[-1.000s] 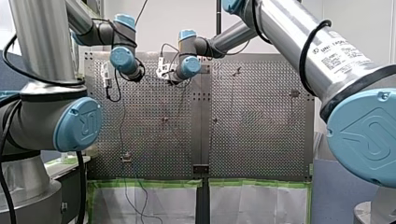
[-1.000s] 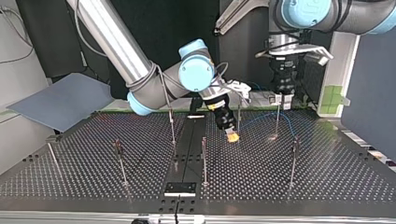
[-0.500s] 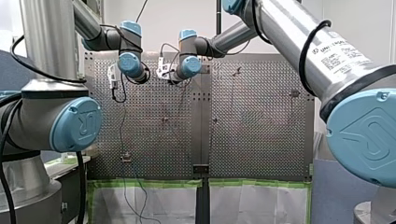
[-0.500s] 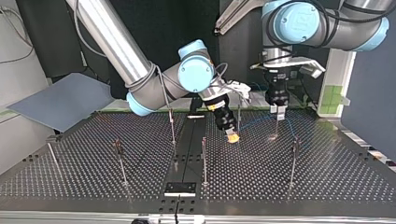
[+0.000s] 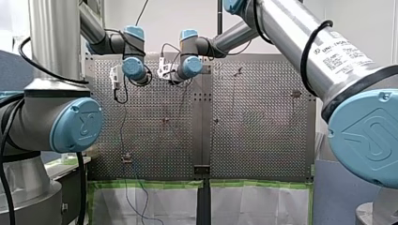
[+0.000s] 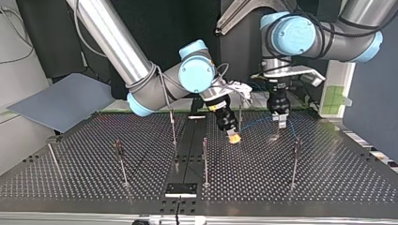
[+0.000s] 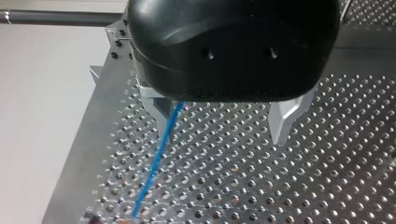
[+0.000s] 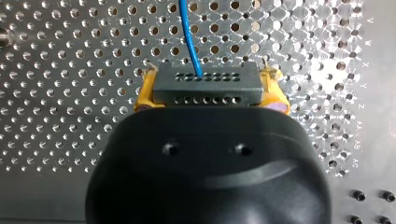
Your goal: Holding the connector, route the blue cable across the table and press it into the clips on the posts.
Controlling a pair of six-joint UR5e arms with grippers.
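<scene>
Blue cable (image 8: pixel 189 37) runs straight out ahead of my right hand (image 8: pixel 211 88), which is clamped through its yellow pads (image 8: pixel 144 95) on the dark grey rectangular connector (image 8: pixel 208 81), low over the perforated metal surface (image 6: pixel 328 173).

Change over the last second: my left hand (image 7: pixel 220 135) has swung in from the surface's edge and dropped towards the cable. The right hand hasn't budged.

The left hand's metal fingers (image 7: pixel 280 121) are spread wide with nothing pinched. The cable passes right by one finger and trails off below the hand to a post. Can't tell whether it sits inside the gap or just across that finger's face.

A slim metal post (image 6: pixel 295 157) stands near the left hand. The clip on top of it appears to hold the cable.

Judgement: routing has barely begun. The left hand looks to be lining up to take the slack and steer it to a clip, so it first needs the cable centred between its fingers.
</scene>
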